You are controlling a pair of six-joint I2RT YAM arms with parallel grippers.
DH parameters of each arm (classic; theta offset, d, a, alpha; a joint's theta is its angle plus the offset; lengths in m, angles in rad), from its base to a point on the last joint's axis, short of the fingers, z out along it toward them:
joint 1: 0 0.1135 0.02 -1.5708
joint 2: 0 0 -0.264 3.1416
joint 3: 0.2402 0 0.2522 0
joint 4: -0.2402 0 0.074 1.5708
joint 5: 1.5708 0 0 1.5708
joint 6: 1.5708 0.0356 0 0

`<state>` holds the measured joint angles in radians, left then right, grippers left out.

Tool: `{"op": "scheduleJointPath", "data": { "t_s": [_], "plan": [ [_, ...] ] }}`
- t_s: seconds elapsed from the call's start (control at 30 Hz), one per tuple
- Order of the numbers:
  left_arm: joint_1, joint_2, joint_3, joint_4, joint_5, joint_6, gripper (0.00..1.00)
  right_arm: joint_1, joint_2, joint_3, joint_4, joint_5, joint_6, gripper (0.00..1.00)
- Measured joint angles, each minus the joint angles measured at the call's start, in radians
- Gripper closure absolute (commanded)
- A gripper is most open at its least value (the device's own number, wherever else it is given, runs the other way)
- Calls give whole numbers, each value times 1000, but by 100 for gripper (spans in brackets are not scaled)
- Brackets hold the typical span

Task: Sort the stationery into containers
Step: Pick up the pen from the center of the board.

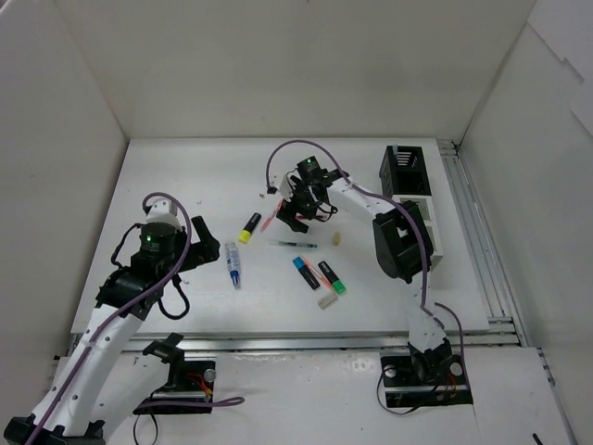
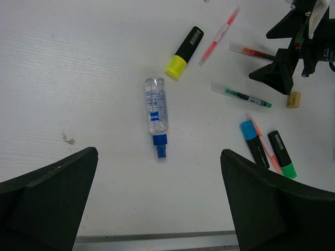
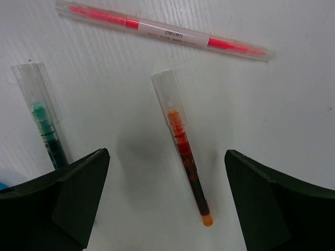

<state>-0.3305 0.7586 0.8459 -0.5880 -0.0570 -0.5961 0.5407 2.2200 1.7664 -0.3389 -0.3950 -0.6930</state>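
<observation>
I am watching the white bench (image 1: 185, 185), with the black organiser box (image 1: 405, 171) and the white organiser box (image 1: 432, 232) sitting end to end at its far right. My right end effector (image 3: 166, 201) is hanging spread wide over the orange pen (image 3: 184, 157), which is lying between the fingers, clear cap pointing away, tip toward the wrist. My left end effector (image 2: 157, 204) is gaping too, with the white-blue tube (image 2: 156, 112) lying ahead of it, blue cap pointing back at it.
</observation>
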Motion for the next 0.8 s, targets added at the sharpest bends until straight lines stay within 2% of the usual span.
{"op": "scheduleJointPath", "data": {
  "t_s": [0.03,0.13,0.23,0.3,0.47,0.57,0.67,0.8],
  "plan": [
    [0,6,0,0,0,0,1,0,20,14,-11,3,-2,13],
    [1,17,0,0,3,0,1,-2,60,45,-36,18,-10,30],
    [7,19,0,0,5,0,1,-2,84,79,-55,32,-13,53],
    [11,19,0,1,4,0,1,-1,86,90,-63,40,-15,64],
    [11,18,0,2,3,2,1,5,86,99,-77,54,-18,81],
    [11,17,0,5,3,7,1,9,86,100,-84,63,-20,83],
    [11,18,0,12,4,13,0,14,86,100,-93,68,-22,72],
    [11,27,0,16,8,19,1,27,86,100,-99,89,-33,72]
  ]
}}
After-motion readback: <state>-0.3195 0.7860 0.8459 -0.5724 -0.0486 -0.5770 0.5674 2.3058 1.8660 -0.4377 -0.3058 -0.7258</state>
